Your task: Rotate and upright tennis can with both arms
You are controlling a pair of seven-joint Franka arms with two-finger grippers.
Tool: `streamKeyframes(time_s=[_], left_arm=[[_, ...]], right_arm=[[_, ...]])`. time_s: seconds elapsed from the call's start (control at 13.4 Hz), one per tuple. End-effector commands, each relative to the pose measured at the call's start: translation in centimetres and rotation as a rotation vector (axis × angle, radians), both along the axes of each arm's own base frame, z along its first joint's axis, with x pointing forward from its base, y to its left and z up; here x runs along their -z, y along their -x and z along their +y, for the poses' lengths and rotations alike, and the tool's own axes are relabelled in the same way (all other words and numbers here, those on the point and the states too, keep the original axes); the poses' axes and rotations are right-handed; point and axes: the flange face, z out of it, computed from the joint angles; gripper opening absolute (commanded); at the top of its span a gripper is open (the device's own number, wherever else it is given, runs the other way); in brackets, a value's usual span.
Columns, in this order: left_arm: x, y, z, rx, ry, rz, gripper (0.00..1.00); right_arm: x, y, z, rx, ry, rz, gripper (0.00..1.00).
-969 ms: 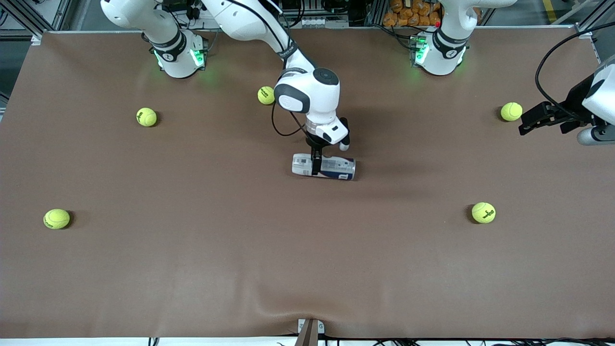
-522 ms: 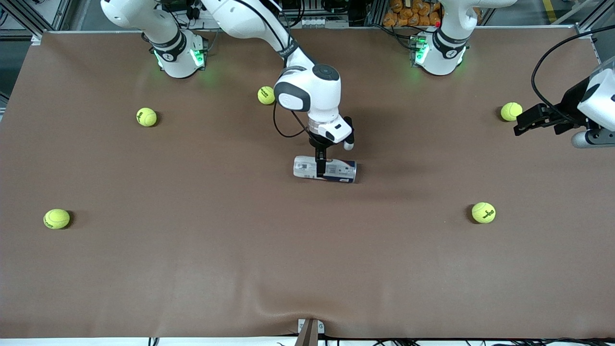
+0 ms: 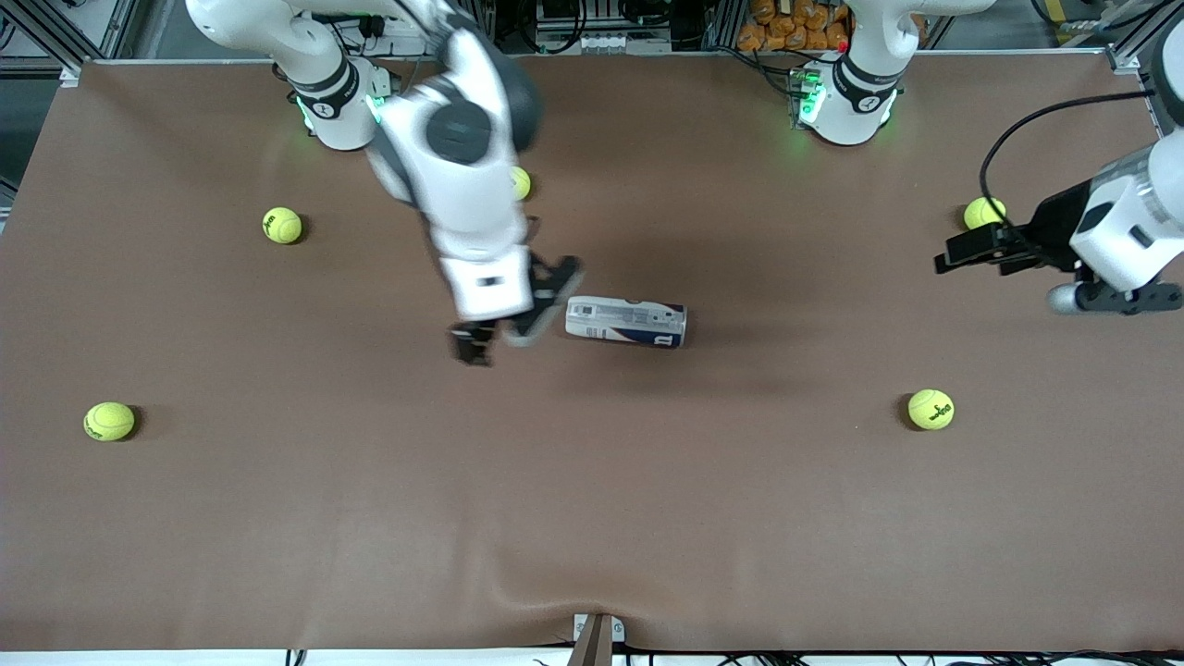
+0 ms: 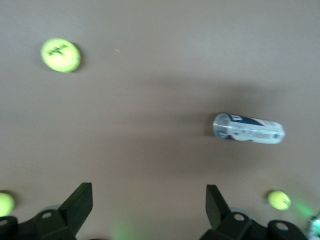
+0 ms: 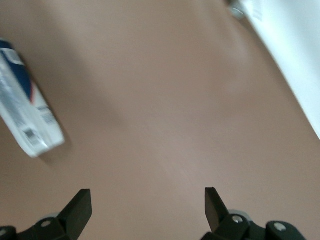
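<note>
Near the middle of the brown counter (image 3: 277, 518), well away from every edge and corner, the tennis can (image 3: 626, 322) lies on its side, its long axis running between the two arms' ends of the counter and its navy band toward the left arm's end. Nothing touches it.

It looks like a slim, light, thin-walled tube with a glossy label and a metallic rim. I judge it apt to roll and to slip in a pinch, and a hard squeeze at mid-body could dent it. A hold across the barrel close to one end, with the second arm steadying the other end, seems the safer way to swing it upright.

The right end effector (image 3: 504, 338) hangs over the counter just beside the can's pale end, toward the right arm's end of the counter, its fingers spread wide and empty. The left end effector (image 3: 967, 252) is over the counter toward the left arm's end, beside a tennis ball (image 3: 980, 213), fingers also wide apart and empty in its wrist view.

Half a second ago the right end effector straddled the can's middle from above; it has now let go, lifted and swung aside with its wrist turned. The can has barely shifted. The left arm has crept inward toward the can.
</note>
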Motion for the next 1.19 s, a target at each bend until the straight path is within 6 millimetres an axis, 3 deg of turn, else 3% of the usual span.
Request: streamKeyframes(time_s=[0.0, 0.07, 0.22, 0.45, 0.52, 0.82, 0.97, 1.12], left_arm=[[2.3, -0.5, -0.9, 0.008, 0.096, 0.071, 1.00], [3.5, -0.5, -1.4, 0.001, 0.140, 0.105, 1.00], [5.9, -0.2, -1.9, -0.015, 0.225, 0.164, 1.00], [9.1, -0.3, -1.9, 0.011, 0.327, 0.199, 1.00], [10.6, -0.4, -1.6, 0.017, 0.369, 0.210, 1.00], [16.7, -0.9, -2.1, 0.097, 0.509, 0.230, 1.00], [19.7, -1.3, -2.7, 0.155, 0.601, 0.210, 1.00], [22.8, -1.0, -3.0, 0.171, 0.652, 0.224, 1.00]], right_arm=[[-5.1, -2.4, -11.8, 0.196, -0.076, 0.058, 1.00], [-6.3, -2.8, -16.4, 0.269, -0.085, 0.079, 1.00], [-7.7, -3.6, -23.5, 0.388, -0.094, 0.083, 1.00], [-8.5, -3.4, -31.8, 0.539, -0.106, 0.115, 1.00], [-9.4, -2.6, -33.4, 0.609, -0.129, 0.136, 1.00], [-11.3, 1.2, -36.2, 0.861, -0.160, 0.185, 1.00], [-11.0, 3.3, -38.2, 0.891, -0.186, 0.181, 1.00], [-10.1, 4.9, -38.6, 0.914, -0.196, 0.196, 1.00]])
